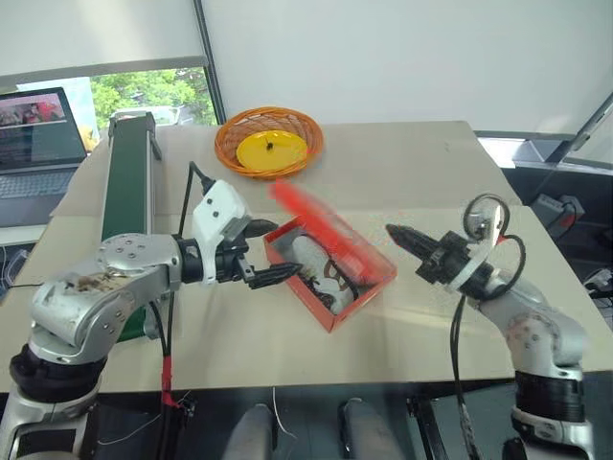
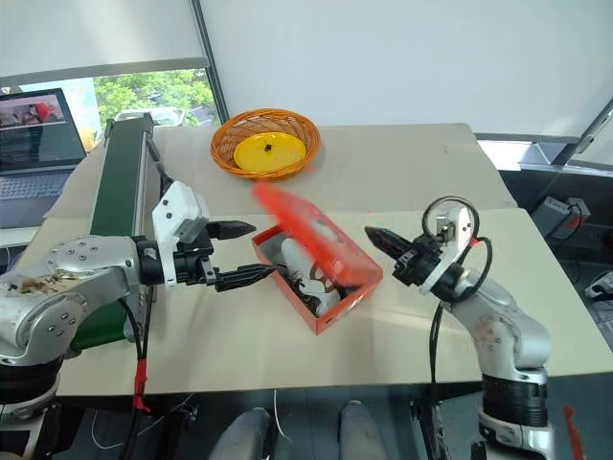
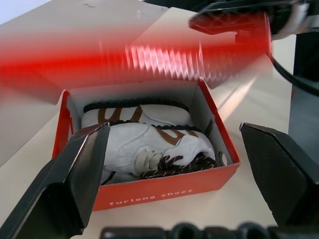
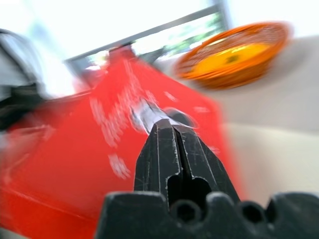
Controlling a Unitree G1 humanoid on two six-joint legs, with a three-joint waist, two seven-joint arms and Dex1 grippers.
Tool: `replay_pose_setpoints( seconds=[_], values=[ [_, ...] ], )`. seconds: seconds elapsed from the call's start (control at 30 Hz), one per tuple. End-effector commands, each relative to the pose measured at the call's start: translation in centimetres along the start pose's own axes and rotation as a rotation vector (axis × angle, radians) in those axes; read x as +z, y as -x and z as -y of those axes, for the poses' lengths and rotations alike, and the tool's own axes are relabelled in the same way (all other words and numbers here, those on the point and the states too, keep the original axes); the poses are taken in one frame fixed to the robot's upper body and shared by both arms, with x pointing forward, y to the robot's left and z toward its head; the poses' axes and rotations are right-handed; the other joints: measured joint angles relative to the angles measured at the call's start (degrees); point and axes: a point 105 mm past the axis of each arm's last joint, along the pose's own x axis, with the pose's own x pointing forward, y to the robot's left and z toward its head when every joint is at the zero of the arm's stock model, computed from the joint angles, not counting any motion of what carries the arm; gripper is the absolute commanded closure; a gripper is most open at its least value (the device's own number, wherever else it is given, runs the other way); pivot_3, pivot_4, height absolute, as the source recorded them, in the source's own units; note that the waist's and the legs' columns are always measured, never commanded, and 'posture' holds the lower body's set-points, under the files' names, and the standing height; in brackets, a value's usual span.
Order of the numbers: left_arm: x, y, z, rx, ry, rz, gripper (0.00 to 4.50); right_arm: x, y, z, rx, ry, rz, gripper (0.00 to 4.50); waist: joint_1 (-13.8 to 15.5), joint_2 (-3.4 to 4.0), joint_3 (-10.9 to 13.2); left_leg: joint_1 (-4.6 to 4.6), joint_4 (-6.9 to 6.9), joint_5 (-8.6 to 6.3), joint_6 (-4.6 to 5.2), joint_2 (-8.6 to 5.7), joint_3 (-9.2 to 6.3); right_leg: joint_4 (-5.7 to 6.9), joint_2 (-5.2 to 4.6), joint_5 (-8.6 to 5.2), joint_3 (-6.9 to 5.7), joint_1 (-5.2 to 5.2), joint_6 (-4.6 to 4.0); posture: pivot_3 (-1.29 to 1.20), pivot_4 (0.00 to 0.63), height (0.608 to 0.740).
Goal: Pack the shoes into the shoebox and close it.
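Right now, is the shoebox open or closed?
Open. The shoebox shows its white inside with both shoes lying in it; its lid stands raised above them, blurred, not down on the rim.

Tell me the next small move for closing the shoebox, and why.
Probably push the lid on down with the shut right gripper. Both shoes already lie inside the shoebox, the lid stands part-raised over them, and the open left gripper waits at the box's near end.
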Motion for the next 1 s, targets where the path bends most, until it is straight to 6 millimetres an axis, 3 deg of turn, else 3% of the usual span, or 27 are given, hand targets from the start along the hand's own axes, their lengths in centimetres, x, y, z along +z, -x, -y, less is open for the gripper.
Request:
replay_pose_setpoints(
  seconds=[0.03, 0.17, 0.3, 0.43, 0.53, 0.6, 0.67, 0.7, 0.77, 0.83, 0.9, 1.0],
  values=[
    [0.9, -0.1, -0.2, 0.004, -0.040, 0.033, 0.00, -0.8, -0.3, -2.1, 0.083, 0.004, -0.117, 4.41, -0.15, 0.00, 0.00, 0.03, 0.00, 0.00, 0.00, 0.02, 0.01, 0.00, 0.02, 0.01, 0.01, 0.01, -0.01, 0.00, 0.150, 0.740],
    [1.0, -0.1, -0.3, 0.005, -0.042, 0.035, 0.00, -3.1, -1.3, -0.1, -0.029, 0.133, -0.281, 4.41, -0.18, 0.00, 0.00, 0.24, -0.01, 0.00, 0.00, 0.16, 0.09, -0.03, 0.15, 0.01, 0.02, 0.20, -0.03, 0.00, 0.150, 0.740],
    [0.8, -0.1, -0.3, 0.019, -0.036, 0.037, 0.00, -2.0, -4.6, 2.6, -0.142, 0.225, -0.239, 4.41, -0.50, 0.00, 0.00, 0.42, 0.00, 0.00, 0.00, 0.24, 0.22, -0.08, 0.21, -0.07, 0.08, 0.33, 0.10, 0.00, 0.150, 0.740],
    [0.6, -0.1, -0.2, 0.043, -0.028, 0.047, 0.00, -2.1, -9.4, 2.3, -0.095, 0.304, -0.244, 4.41, -0.36, 0.00, 0.00, 0.46, -0.01, 0.01, 0.00, 0.35, 0.25, -0.07, 0.32, -0.07, 0.12, 0.33, 0.11, 0.00, 0.150, 0.740],
    [0.5, 0.0, -0.1, 0.064, -0.023, 0.053, 0.00, -3.1, -11.3, 1.6, -0.046, 0.308, -0.266, 4.41, -0.28, 0.00, 0.00, 0.42, -0.04, 0.00, 0.00, 0.39, 0.24, -0.08, 0.33, 0.11, 0.11, 0.30, -0.20, 0.00, 0.150, 0.740],
    [0.4, 0.2, 0.0, 0.082, -0.019, 0.054, 0.00, -5.5, -11.7, 0.9, 0.001, 0.252, -0.327, 4.41, 0.04, 0.00, 0.00, 0.36, -0.06, -0.02, 0.00, 0.38, 0.21, -0.08, 0.31, 0.12, 0.08, 0.25, -0.22, 0.00, 0.150, 0.740],
    [0.2, 0.5, 0.0, 0.106, -0.011, 0.058, 0.00, -12.0, -10.2, 1.5, 0.010, 0.261, -0.547, 4.41, 0.18, -0.02, -0.01, 0.32, -0.06, -0.05, -0.04, 0.31, 0.20, -0.10, 0.24, 0.12, 0.06, 0.23, -0.22, 0.00, 0.150, 0.740],
    [0.2, 0.5, 0.0, 0.112, -0.009, 0.060, 0.00, -13.8, -9.4, 1.9, 0.006, 0.283, -0.617, 4.41, 0.20, -0.04, -0.03, 0.35, -0.06, -0.09, -0.05, 0.30, 0.20, -0.10, 0.22, 0.12, 0.06, 0.26, -0.22, 0.00, 0.150, 0.740],
    [0.1, 0.4, 0.1, 0.117, -0.006, 0.064, 0.00, -15.5, -8.5, 2.9, -0.008, 0.326, -0.674, 4.41, -0.05, -0.08, -0.14, 0.44, -0.05, -0.12, -0.08, 0.27, 0.25, -0.18, 0.17, 0.11, 0.09, 0.32, -0.20, 0.00, 0.150, 0.740],
    [0.1, 0.3, 0.2, 0.121, -0.003, 0.068, 0.00, -14.5, -9.0, 3.4, -0.020, 0.359, -0.647, 4.41, -0.13, -0.10, -0.23, 0.89, -0.11, -0.17, -0.08, 0.32, 0.26, -0.35, 0.23, 0.09, 0.05, 0.80, -0.17, 0.00, 0.150, 0.740],
    [0.2, 0.3, 0.1, 0.130, 0.000, 0.074, 0.00, -11.7, -10.3, 2.7, -0.006, 0.341, -0.542, 4.41, -0.07, -0.05, -0.23, 1.56, -0.16, -0.26, -0.09, 0.38, 0.29, -0.44, 0.26, -0.09, 0.02, 1.48, -0.02, 0.00, 0.150, 0.740],
    [0.2, 0.3, 0.0, 0.136, 0.000, 0.076, 0.00, -7.0, -11.6, 1.1, 0.030, 0.262, -0.385, 4.41, -0.01, -0.05, -0.22, 1.68, -0.16, -0.25, -0.10, 0.44, 0.25, -0.41, 0.31, -0.35, -0.03, 1.64, 0.32, 0.00, 0.150, 0.740]
  ],
)
